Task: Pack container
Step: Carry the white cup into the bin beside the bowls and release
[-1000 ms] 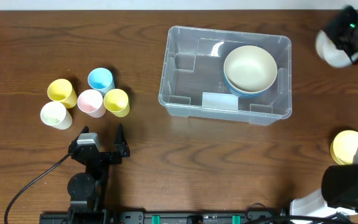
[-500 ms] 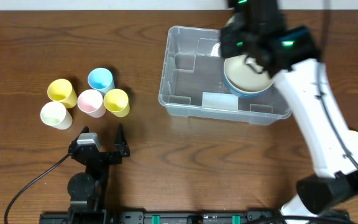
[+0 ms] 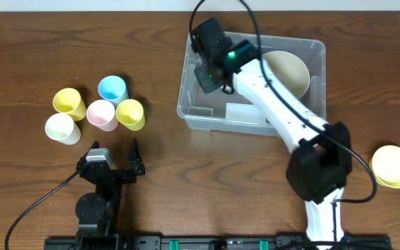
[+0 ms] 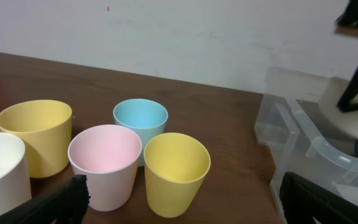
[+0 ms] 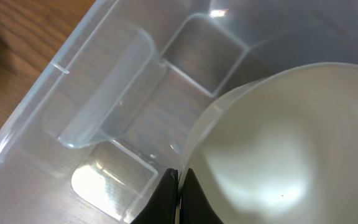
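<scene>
The clear container point(image 3: 317, 122) stands at the back centre, with its whitish label point(image 3: 245, 112) on the front wall. My right gripper point(image 3: 211, 78) hangs over the container's left half. In the right wrist view the right gripper point(image 5: 179, 174) is shut on the rim of a cream bowl point(image 5: 291, 149), above the ribbed container floor point(image 5: 98, 106). From overhead another cream bowl point(image 3: 289, 69) shows inside the container, partly hidden by the arm. My left gripper point(image 3: 113, 161) rests open near the front edge, and in its wrist view the left gripper point(image 4: 188, 202) has nothing between its fingers.
Several pastel cups stand left of the container: a yellow cup point(image 3: 69, 103), a blue cup point(image 3: 112, 89), a pink cup point(image 3: 101, 114), a second yellow cup point(image 3: 130, 114) and a white cup point(image 3: 62, 128). A yellow bowl point(image 3: 393, 165) sits at the right edge.
My right arm has swung from the far right edge across the container to its left half, staying shut. The left arm and the cups have not moved.
</scene>
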`<move>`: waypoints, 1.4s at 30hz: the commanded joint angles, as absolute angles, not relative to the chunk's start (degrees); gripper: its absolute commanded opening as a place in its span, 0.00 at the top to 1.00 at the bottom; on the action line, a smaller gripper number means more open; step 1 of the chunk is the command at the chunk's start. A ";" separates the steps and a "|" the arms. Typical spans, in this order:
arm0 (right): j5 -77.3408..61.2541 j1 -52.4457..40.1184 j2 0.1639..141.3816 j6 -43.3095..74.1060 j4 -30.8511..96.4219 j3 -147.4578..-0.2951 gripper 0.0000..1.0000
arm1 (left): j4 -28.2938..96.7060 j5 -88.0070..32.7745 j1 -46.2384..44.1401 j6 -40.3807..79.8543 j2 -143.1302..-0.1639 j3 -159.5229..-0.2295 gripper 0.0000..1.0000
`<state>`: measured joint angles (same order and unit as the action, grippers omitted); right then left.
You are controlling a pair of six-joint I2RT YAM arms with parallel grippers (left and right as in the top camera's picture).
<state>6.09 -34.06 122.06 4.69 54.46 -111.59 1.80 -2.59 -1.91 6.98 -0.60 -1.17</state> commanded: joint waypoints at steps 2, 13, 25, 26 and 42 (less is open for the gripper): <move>7.03 -35.73 123.07 3.60 53.78 -112.22 0.99 | 4.03 -1.67 -1.56 6.00 -0.30 -0.23 0.02; 6.87 -36.18 123.46 3.79 53.06 -112.22 0.71 | 4.03 -1.67 -1.56 6.02 -0.30 -0.23 0.02; 16.75 -35.20 122.28 15.14 56.21 -115.37 0.16 | 4.03 -1.67 -1.56 6.02 -0.30 -0.23 0.02; 17.91 -34.98 121.86 16.53 57.45 -116.46 0.08 | 4.03 -1.67 -1.56 6.02 -0.30 -0.23 0.02; 26.24 -6.94 108.75 55.33 97.32 -128.95 0.01 | 4.03 -1.67 -1.56 6.02 -0.30 -0.23 0.02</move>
